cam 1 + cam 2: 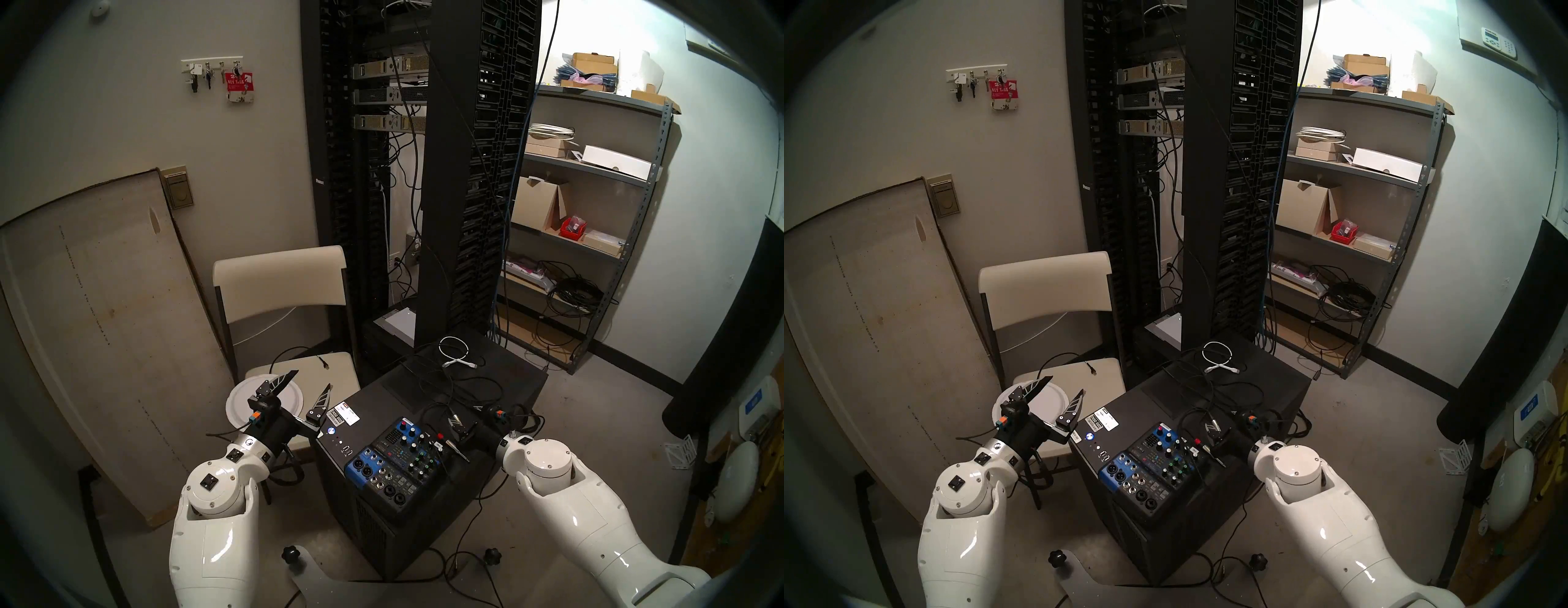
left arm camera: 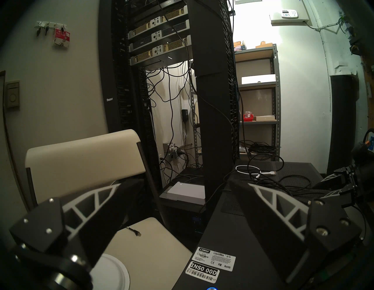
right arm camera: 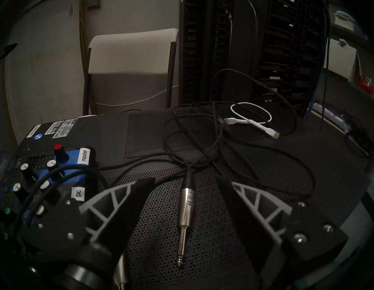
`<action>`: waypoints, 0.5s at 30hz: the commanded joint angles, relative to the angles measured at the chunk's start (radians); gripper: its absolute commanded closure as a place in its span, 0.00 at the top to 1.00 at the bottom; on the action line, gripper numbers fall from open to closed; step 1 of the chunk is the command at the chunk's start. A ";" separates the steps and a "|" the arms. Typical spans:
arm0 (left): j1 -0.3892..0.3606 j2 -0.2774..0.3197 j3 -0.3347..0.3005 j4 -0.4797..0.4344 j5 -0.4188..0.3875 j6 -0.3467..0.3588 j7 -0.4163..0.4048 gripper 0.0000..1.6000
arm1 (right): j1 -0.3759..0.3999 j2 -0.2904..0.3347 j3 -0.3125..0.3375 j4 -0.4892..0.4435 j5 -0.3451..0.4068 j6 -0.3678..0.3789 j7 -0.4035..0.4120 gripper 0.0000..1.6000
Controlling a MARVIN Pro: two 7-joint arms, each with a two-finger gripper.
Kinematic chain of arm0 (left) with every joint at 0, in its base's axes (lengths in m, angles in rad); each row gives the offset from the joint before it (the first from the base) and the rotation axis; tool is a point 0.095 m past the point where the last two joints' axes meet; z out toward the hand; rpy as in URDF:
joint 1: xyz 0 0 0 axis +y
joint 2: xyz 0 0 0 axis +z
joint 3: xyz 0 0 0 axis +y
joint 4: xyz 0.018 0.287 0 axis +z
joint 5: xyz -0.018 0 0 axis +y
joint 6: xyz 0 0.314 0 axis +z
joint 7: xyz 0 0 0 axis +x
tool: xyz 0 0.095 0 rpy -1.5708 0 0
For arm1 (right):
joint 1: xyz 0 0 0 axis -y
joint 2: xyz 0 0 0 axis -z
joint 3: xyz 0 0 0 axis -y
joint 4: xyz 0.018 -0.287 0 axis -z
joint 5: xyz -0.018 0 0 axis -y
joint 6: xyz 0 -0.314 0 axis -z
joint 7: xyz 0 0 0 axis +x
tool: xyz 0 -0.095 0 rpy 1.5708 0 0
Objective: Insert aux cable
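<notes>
**Jack plug lying loose on the black case, between parted jaws**

The aux cable (image 3: pixel 187 210) is a thin black cord ending in a slim silver metal plug with a black strain relief and a narrow stepped tip; it lies flat on the perforated top of the black computer case (image 3: pixel 263 174), right of the audio mixer (image 1: pixel 399 458); its long axis runs near to far, tip toward the near edge, cord trailing away to the far side into a loose tangle of black loops; the right gripper (image 3: pixel 183 182) hangs just over it, jaws apart on either side of the plug and not touching it; the left gripper (image 1: pixel 307 384) hovers to the left over the folding chair (image 1: pixel 280 284), jaws spread wide and empty, a white paper plate (image 1: pixel 239 407) on the seat beneath; a short white coiled cable (image 3: pixel 251 119) rests on the far part of the case; black cords run from the mixer's knobs across to the plug's left; a tall server rack (image 1: pixel 441 170) stands beyond.
</notes>
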 commanded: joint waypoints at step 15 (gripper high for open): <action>-0.002 0.002 0.002 -0.016 -0.001 -0.001 0.002 1.00 | 0.079 -0.013 -0.013 0.076 -0.022 0.013 0.030 0.65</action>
